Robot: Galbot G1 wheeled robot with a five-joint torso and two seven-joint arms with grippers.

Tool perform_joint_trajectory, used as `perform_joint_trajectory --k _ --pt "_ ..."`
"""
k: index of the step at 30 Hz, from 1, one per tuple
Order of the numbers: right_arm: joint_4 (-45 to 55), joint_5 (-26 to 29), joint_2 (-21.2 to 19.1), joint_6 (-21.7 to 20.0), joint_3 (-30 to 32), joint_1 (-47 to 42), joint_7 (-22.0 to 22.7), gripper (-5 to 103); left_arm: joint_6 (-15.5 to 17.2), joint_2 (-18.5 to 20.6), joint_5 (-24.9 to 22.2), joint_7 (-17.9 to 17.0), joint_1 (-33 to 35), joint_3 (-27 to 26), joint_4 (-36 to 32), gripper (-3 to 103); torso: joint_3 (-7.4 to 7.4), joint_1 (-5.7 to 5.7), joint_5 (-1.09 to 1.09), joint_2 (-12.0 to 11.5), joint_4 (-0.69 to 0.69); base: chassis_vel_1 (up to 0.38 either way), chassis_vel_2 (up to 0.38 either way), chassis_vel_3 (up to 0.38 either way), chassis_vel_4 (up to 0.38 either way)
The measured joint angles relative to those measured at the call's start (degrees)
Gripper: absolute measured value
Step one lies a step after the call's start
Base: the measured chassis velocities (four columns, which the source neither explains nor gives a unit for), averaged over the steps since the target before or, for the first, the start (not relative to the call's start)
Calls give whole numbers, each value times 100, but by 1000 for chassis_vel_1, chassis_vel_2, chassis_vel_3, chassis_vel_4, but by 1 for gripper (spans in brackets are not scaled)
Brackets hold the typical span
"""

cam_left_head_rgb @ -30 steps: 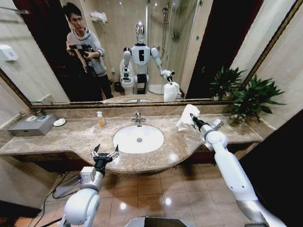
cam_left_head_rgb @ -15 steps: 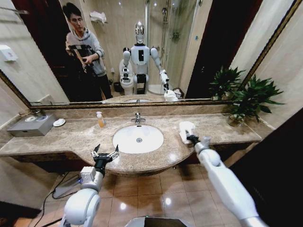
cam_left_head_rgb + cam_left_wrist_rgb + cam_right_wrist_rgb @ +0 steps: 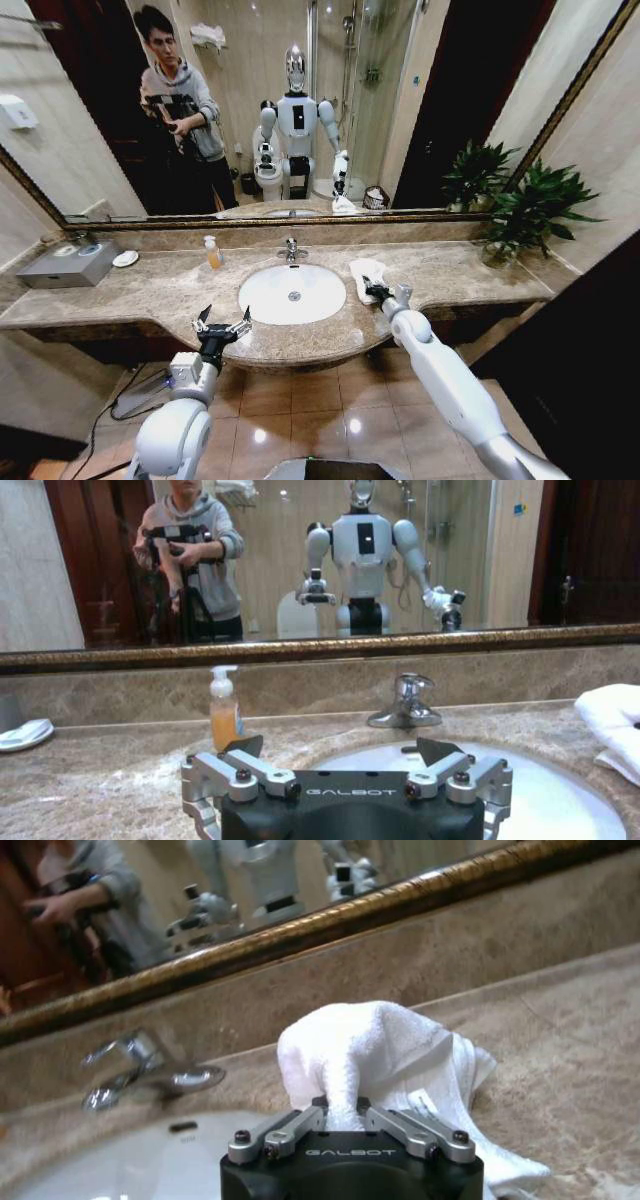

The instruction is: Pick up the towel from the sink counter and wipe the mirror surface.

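- Head view, nearest first: keeping the left gripper (image 3: 222, 322) parked at the bulging front edge of the counter (image 3: 160, 290), fingers spread wide and holding nothing, same as a second ago.
- Looking past that idle gripper in the left wrist view toward the basin (image 3: 560, 802) and faucet (image 3: 405, 705), with a corner of the towel (image 3: 620, 712) lying at the far side of the basin.
- Bringing the right gripper (image 3: 372, 290) down and toward the basin: a second ago holding the towel up near the mirror, half a second ago reaching the counter farther right, now sitting low just beside the basin's rim.
- Pinching a raised fold of the towel (image 3: 370, 1042) between closed fingers (image 3: 300, 1129) in the right wrist view, the rest of the cloth spreading out onto the marble.
- Resting the towel (image 3: 362, 272) on the counter, touching it, right beside the basin (image 3: 292, 293) and well clear of the glass.
- Leaving the mirror (image 3: 420, 100) untouched by cloth at this moment, beyond the faucet (image 3: 291, 248) and soap bottle (image 3: 213, 252).
- Judging from the descent: probably ending a wiping pass and setting the towel back down, or else regripping; needing another lift to the glass if more wiping remains.
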Motion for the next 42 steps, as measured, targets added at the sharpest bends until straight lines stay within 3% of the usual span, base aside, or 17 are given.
perform_joint_trajectory --k 6,12,15,23,28,34,42 --pt "-157 408 -69 -23 341 121 44 6 0 0 0 0 0 0 0 100 1 1 2 0 0 0 0 0 0" --pt "108 728 -791 -153 952 48 -97 6 0 0 0 0 0 0 0 100 0 0 2 0 -2 0 0 0 0" --pt "250 998 -1453 -201 1393 -78 -224 6 0 0 0 1 0 0 0 100 0 0 2 0 -5 0 0 0 0" --pt "438 842 -2068 -176 1553 -329 -460 6 0 0 0 0 0 0 0 100 0 -1 -3 0 -2 0 0 0 0" --pt "456 443 -1822 -124 1356 -531 -541 6 0 0 0 1 0 0 0 100 0 -1 2 0 -1 0 0 0 0" --pt "293 -372 -964 45 699 -643 -557 6 0 0 0 0 0 0 0 100 0 -1 2 0 0 0 0 0 0" --pt "-42 -480 -479 26 236 -41 -428 6 0 0 0 0 0 0 0 100 0 -1 -3 0 -2 0 0 0 0"
